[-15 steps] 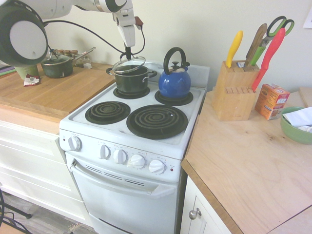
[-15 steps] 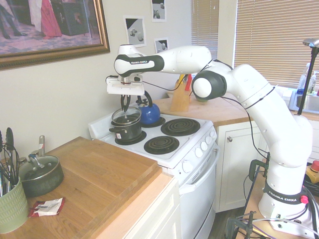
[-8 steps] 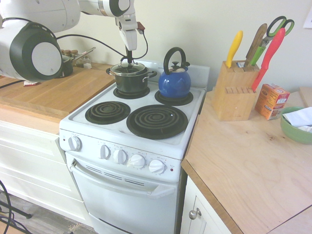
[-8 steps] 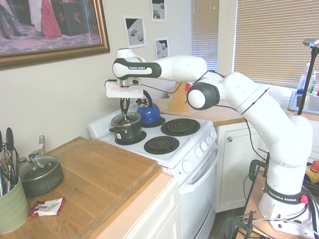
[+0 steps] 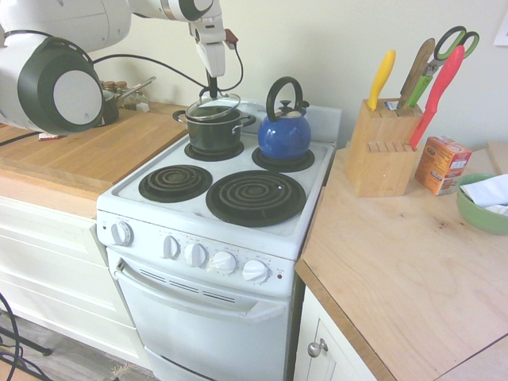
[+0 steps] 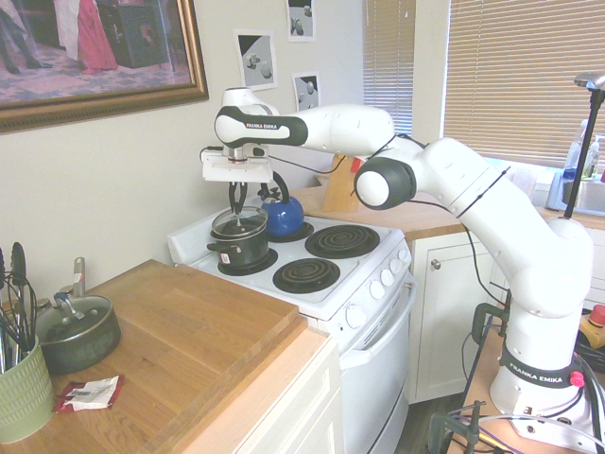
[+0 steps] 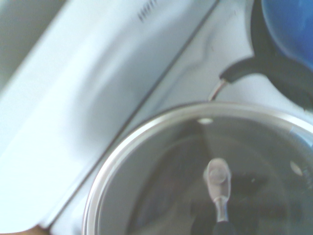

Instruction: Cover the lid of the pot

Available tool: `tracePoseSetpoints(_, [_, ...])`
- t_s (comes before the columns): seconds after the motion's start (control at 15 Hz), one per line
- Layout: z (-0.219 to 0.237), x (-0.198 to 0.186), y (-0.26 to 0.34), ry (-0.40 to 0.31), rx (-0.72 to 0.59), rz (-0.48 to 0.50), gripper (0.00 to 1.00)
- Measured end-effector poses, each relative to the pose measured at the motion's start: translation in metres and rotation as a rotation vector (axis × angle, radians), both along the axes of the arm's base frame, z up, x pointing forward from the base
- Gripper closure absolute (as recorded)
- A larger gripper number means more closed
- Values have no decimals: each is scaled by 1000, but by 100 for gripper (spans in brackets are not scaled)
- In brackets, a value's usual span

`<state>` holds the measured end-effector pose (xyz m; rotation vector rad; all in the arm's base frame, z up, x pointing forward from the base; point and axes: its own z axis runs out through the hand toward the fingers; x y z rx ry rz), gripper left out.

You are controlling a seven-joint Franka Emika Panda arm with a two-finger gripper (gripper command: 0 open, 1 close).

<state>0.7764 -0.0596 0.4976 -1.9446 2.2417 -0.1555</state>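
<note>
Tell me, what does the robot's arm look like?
The arm is glossy white with fat rounded joints and dark grey rings. Black bands on it say FRANKA EMIKA in white letters. A thin black cable loops along it. The gripper at the end has slim dark fingers under a flat white block.

The first exterior view looks down at the stove (image 5: 214, 198) from its front, a little to the side where the knife block (image 5: 381, 147) stands, facing the wall. The second exterior view stands at the other side, over the wooden counter (image 6: 180, 340), and looks along the wall toward the window. Both share the stove, the pot (image 5: 213, 127) and the blue kettle (image 6: 282, 213). The wrist view looks down from very near at the glass lid (image 7: 146, 166).
</note>
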Motion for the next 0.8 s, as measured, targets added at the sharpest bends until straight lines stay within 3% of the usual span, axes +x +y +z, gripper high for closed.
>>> tracePoseSetpoints(0.4, [-35,10,4,25,-3,6,100])
tracePoseSetpoints(0.67, [-35,10,3,22,-5,11,100])
tracePoseSetpoints(0.73, [-35,10,4,22,-6,20,0])
tracePoseSetpoints(0.8, [-35,10,4,21,-8,28,0])
